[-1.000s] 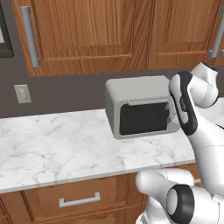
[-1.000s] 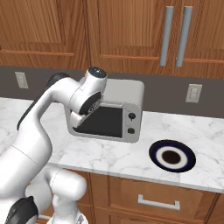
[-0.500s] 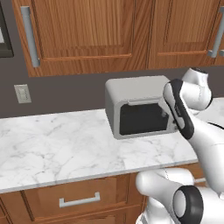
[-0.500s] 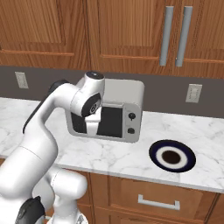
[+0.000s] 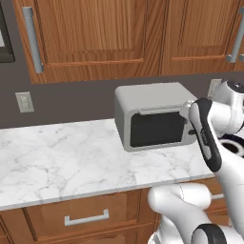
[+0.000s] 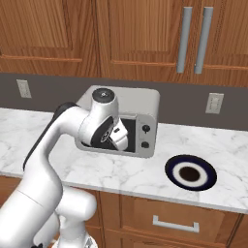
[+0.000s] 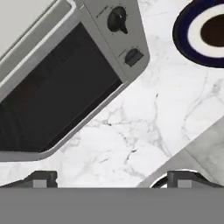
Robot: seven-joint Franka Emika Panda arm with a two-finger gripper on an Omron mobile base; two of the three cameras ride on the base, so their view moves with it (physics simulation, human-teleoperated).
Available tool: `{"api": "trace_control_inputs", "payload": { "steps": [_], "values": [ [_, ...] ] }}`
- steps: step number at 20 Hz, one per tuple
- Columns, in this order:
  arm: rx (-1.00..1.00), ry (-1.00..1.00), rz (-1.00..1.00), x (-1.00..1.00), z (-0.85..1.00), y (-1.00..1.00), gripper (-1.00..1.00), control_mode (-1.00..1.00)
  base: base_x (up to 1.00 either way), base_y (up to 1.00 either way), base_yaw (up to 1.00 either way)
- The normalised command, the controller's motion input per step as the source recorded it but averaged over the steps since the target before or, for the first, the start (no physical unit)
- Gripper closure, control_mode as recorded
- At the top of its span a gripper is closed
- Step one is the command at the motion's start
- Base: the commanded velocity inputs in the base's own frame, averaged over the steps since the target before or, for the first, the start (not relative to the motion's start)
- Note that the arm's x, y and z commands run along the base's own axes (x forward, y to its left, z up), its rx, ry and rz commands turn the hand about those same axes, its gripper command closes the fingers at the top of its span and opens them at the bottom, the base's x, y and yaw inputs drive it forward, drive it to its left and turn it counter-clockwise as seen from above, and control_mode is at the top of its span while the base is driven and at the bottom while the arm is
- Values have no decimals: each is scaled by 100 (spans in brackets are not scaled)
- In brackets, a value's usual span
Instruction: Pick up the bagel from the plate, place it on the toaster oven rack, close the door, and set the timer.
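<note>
Pincer (image 7: 112, 177) spread wide, nothing between the two dark tips, hanging above bare white marble counter (image 5: 62, 152) just in front of the grey toaster oven (image 6: 131, 121). Held by the white arm (image 6: 72, 131), which crosses the oven's left front in the right base view. Oven set toward the back wall, door (image 5: 159, 128) with its dark glass panel facing forward, apparently shut. Two dark knobs (image 7: 118, 19) on the panel to the right of the glass. Wide open marble left of the oven, a narrower strip between oven and near counter edge. Plate (image 6: 191, 172) with dark navy rim, white band and dark centre lying flat on the counter, well apart to the right of the oven and pincer, near the front edge. Wooden cabinets overhead.
</note>
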Motion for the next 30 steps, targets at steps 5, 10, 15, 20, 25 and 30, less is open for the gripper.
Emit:
{"api": "trace_control_inputs", "payload": {
  "steps": [5,10,15,20,25,30],
  "values": [
    [-17,-32,19,8,2,-11,-100,-100,0,0,0],
    [-24,-1,16,31,8,-23,-100,-100,0,0,0],
    [-24,2,15,12,12,-32,-100,-100,0,0,0],
    [-10,5,18,9,11,-22,-100,-100,0,0,0],
    [3,10,13,38,4,-11,-100,-100,0,0,0],
    [2,6,3,50,0,-29,-100,-100,0,0,0]
  ]
}}
